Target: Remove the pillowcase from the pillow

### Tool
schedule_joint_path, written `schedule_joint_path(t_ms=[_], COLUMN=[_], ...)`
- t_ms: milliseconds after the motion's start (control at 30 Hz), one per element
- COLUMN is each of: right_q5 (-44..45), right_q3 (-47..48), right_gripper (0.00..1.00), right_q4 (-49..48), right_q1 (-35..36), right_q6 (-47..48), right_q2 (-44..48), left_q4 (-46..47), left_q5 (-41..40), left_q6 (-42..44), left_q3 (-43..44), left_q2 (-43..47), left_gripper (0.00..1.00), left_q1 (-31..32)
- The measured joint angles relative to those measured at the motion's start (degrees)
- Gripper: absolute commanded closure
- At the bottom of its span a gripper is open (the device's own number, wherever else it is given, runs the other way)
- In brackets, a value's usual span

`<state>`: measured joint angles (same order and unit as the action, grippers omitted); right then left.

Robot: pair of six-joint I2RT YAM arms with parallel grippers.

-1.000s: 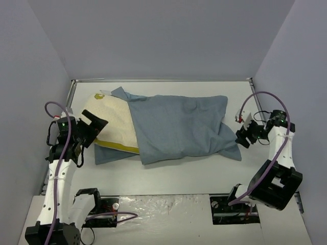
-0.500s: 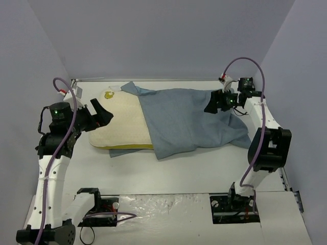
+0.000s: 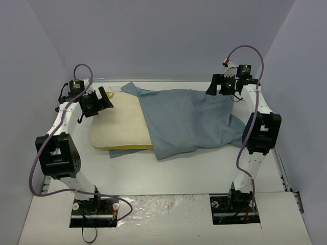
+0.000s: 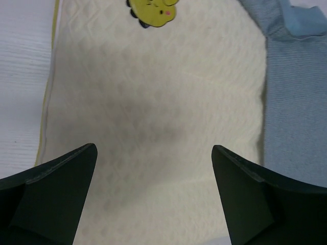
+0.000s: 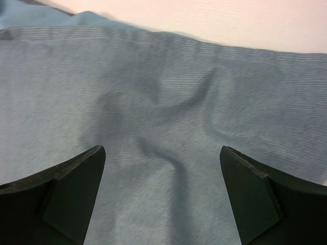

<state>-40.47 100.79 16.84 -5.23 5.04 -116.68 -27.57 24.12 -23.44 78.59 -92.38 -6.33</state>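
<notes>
The cream pillow (image 3: 120, 127) lies on the table with its left half bare and a yellow band along its near edge. The grey-blue pillowcase (image 3: 189, 120) covers its right half, plain face up. My left gripper (image 3: 104, 97) is open above the pillow's far left corner; the left wrist view shows the dotted pillow (image 4: 153, 117) between the jaws, a yellow sticker (image 4: 153, 11) at the top and the pillowcase's edge (image 4: 294, 102) to the right. My right gripper (image 3: 214, 88) is open above the pillowcase's far right corner; the right wrist view shows wrinkled pillowcase cloth (image 5: 163, 127) between the jaws.
The white table (image 3: 179, 168) is enclosed by grey walls on the left, back and right. A slack flap of the pillowcase (image 3: 232, 133) spreads toward the right arm's upright links (image 3: 258, 132). Both arm bases stand at the near edge.
Both arms have swung toward the far corners of the pillow and case. The pillow and case have shifted a little right, and more of the cream pillow shows.
</notes>
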Motion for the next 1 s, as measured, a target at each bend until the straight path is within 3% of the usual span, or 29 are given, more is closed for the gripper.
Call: schedule_joint_path(t_ms=[267,567,667,700,800,900,933,1000], right_q5=[12.8,15.5,16.8,16.9,17.2,17.3,17.2,17.0], right_q3=[6.2,12.3,14.9,15.8,16.8,16.9,16.9,16.8], right_gripper=[0.09,0.09,0.16,0.18,0.4,0.77,0.91,1.0], right_q4=[0.1,0.5,0.1,0.0,0.0,0.3,0.5,0.5], right_q1=[0.0,2.1,3.6,4.0,5.0,5.1,5.1,5.1], right_q6=[2.6,6.5,7.7,7.5,8.2,8.7,8.8,8.8], right_q2=[-8.4,-19.1,-22.7,-23.0,-23.6,-23.9,-23.9,-23.9], left_q4=[-0.2,4.9,6.3,6.6,7.8,8.8,9.1,9.7], left_q5=[0.0,5.6,7.1,7.4,8.1,8.9,9.2,9.7], left_q6=[4.5,5.5,5.4,5.4,5.3,5.1,5.0,4.7], left_q3=[4.3,5.2,5.2,5.2,5.2,5.2,5.2,5.0], left_q2=[-9.5,-13.7,-14.7,-14.9,-15.5,-16.5,-16.8,-17.4], left_gripper=[0.05,0.03,0.1,0.16,0.27,0.44,0.56,0.65], left_q1=[-3.5,-3.9,-3.9,-3.9,-3.9,-3.9,-3.9,-3.9])
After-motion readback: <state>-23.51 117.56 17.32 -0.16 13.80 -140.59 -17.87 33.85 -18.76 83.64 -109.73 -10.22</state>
